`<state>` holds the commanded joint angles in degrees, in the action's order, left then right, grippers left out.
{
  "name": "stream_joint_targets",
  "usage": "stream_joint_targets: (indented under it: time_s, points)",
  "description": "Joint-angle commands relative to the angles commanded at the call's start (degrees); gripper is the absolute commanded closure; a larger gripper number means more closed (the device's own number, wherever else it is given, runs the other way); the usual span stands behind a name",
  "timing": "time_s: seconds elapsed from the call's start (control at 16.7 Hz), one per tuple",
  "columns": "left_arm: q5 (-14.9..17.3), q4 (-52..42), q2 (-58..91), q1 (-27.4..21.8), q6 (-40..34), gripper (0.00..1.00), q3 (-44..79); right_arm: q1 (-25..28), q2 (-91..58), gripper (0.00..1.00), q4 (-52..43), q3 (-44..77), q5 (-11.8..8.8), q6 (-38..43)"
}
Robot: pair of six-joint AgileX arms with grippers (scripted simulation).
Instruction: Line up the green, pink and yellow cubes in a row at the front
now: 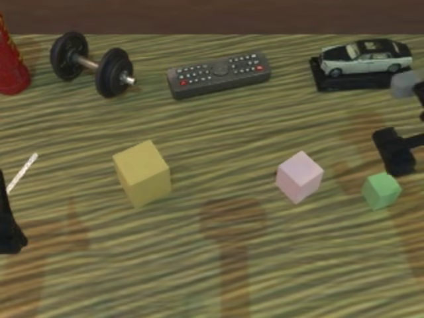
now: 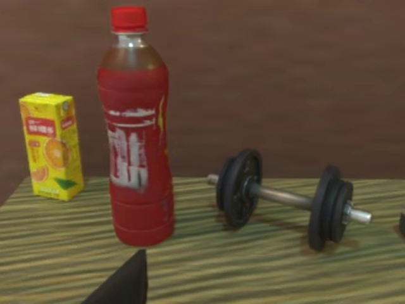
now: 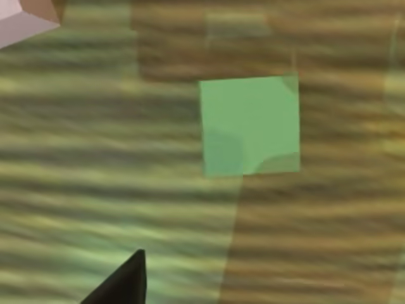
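Three cubes lie apart on the striped table. The large yellow cube [image 1: 141, 172] sits left of centre, the pink cube [image 1: 299, 175] right of centre, and the small green cube [image 1: 381, 190] is near the right edge. My right gripper [image 1: 395, 151] hovers open just behind and above the green cube, touching nothing. In the right wrist view the green cube [image 3: 250, 125] lies flat ahead of one dark fingertip [image 3: 130, 278], and a corner of the pink cube [image 3: 22, 19] shows. My left gripper [image 1: 8, 228] is parked open at the left edge.
Along the back stand a red bottle [image 2: 135, 133], a yellow juice carton [image 2: 52, 145], a black dumbbell [image 1: 93, 64], a grey remote [image 1: 218, 73] and a white toy car on a black base [image 1: 363, 61].
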<state>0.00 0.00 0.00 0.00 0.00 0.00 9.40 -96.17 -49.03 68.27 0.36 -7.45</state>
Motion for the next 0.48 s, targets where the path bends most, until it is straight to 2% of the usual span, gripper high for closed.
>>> stream_joint_targets:
  time_s: [0.24,0.48]
  points:
    - [0.0,0.0,0.0,0.0,0.0,0.0,0.0,1.3,-13.2,0.0,-6.8,10.6,-0.1,-1.0]
    - [0.0,0.0,0.0,0.0,0.0,0.0,0.0,1.9,-18.9,0.0,-9.5,15.3,-0.3,-1.3]
